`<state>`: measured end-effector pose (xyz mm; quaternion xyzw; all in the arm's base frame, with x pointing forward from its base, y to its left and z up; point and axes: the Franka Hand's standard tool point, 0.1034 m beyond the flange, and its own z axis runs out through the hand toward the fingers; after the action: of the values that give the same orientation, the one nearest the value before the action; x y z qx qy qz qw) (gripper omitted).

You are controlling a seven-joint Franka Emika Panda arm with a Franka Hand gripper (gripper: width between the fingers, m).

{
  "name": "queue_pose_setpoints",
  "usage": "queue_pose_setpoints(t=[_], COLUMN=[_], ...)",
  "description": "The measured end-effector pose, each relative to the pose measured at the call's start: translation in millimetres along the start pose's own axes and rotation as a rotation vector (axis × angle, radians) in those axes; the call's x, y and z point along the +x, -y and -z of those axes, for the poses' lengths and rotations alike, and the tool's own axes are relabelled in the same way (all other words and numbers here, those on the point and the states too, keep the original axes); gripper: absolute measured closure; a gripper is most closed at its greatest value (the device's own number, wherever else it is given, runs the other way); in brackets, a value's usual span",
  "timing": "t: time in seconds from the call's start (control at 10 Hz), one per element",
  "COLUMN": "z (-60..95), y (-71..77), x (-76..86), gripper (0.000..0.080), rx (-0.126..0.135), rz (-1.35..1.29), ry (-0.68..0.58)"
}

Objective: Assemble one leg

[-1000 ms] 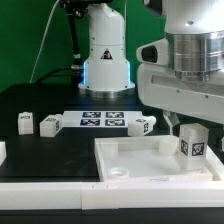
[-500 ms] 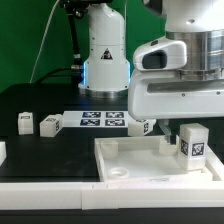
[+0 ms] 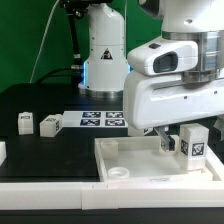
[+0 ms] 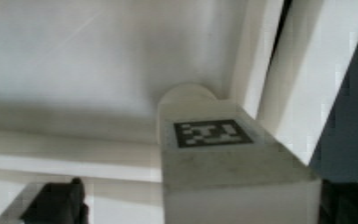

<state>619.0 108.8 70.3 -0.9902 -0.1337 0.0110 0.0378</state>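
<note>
As the exterior view reads from its left, spare legs [image 3: 25, 122] stand on the black table [image 3: 60, 150] beyond the white top's [image 3: 130, 143] left edge, with open room around them. Marker board [image 3: 100, 121] lies behind the top. The leg [image 3: 196, 143] stands upright inside the top by its right front corner, tag facing out. Hand [image 3: 190, 148] straddles it, fingers [image 3: 168, 140] apart, nothing clamped; a gap shows beside the leg. Wrist view: the top's rim wall runs close alongside the leg.

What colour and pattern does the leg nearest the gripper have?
White leg with a black-and-white square tag; wrist view shows it best.
</note>
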Motion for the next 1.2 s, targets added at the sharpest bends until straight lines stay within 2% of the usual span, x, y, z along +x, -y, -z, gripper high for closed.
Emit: queue_pose_setpoints(t=[0.1, 0.2, 0.3, 0.4, 0.6, 0.8, 1.2], z=[0.0, 0.0, 0.0, 0.0, -0.2, -1.2, -2.4], y=[-0.1, -0.1, -0.1, -0.1, 0.1, 5.0, 7.3], x=[0.0, 0.0, 0.0, 0.0, -0.1, 2.5, 3.1], gripper=[0.0178, 0.0358, 0.0358, 0.051, 0.0509, 0.0509, 0.0508], rx=[0.0, 0.0, 0.0, 0.0, 0.001, -0.002, 0.018], rz=[0.0, 0.0, 0.0, 0.0, -0.043, -0.203, -0.825], ry=[0.0, 0.0, 0.0, 0.0, 0.0, -0.021, -0.024])
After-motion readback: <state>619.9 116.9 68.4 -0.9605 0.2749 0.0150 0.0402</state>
